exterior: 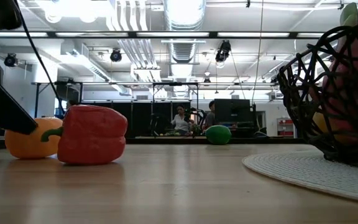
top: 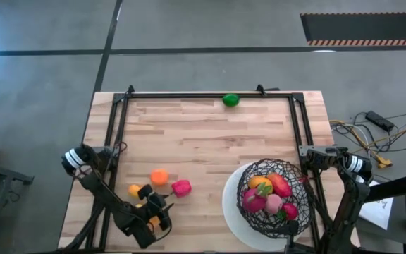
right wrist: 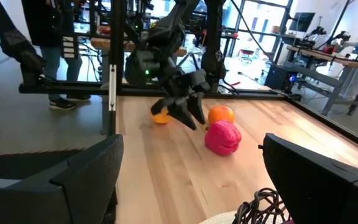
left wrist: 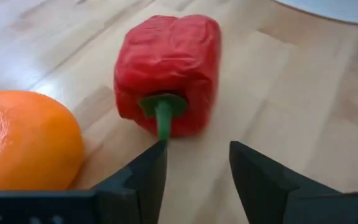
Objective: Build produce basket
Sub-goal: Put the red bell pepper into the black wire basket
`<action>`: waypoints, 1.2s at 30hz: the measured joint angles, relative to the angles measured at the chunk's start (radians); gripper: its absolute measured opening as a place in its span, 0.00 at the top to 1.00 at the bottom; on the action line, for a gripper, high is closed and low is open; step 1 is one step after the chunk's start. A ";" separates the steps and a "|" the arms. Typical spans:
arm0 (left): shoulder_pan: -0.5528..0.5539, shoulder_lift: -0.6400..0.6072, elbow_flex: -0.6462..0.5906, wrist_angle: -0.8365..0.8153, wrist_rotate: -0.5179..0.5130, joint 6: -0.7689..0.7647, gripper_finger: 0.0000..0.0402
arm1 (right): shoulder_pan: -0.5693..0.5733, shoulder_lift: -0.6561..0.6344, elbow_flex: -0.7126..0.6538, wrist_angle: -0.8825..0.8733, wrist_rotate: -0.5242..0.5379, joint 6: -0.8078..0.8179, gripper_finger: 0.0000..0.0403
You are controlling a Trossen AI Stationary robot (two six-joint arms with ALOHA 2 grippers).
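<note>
Two dark fingers [left wrist: 143, 180] of the left pincer [left wrist: 197, 171] stand partly apart with nothing between them, and the green stem of the red pepper [left wrist: 166, 71] touches or nearly touches one fingertip. The pepper lies on its side on the bench [top: 203, 134], stem toward the pincer. It looks like a light, hollow toy with a smooth, slightly wrinkled skin, so it will probably slide or roll if nudged before the fingers close. The stem is thin and would likely twist out of a pinch. The better hold, in my judgement, is across the blocky body at its widest part, and the fingers would need to spread further to span it.

Just beside the pepper sits an orange fruit [left wrist: 27, 143], round, glossy and apt to roll; a grasp on the pepper should come in clear of it. In the high view a yellow-orange piece [top: 134, 190] lies close by the left pincer [top: 157, 212].

Further off, the basket [top: 273, 194] rests on its white round base, well apart from the loose pieces, already holding several fruits. The right pincer [right wrist: 188, 180] waits near it, fingers spread wide and empty.

Farthest away, a green piece [top: 230, 100] lies alone at the bench's far edge.
</note>
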 joint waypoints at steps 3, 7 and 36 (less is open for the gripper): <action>0.028 0.028 -0.001 0.001 -0.018 -0.019 0.67 | 0.000 0.000 0.000 0.000 0.000 0.000 0.09; 0.058 0.054 -0.002 -0.001 -0.060 -0.026 0.77 | 0.000 0.000 0.000 0.001 0.000 0.000 0.09; 0.186 0.063 -0.019 0.012 -0.074 0.232 0.60 | 0.000 0.000 -0.023 0.004 0.000 0.014 0.09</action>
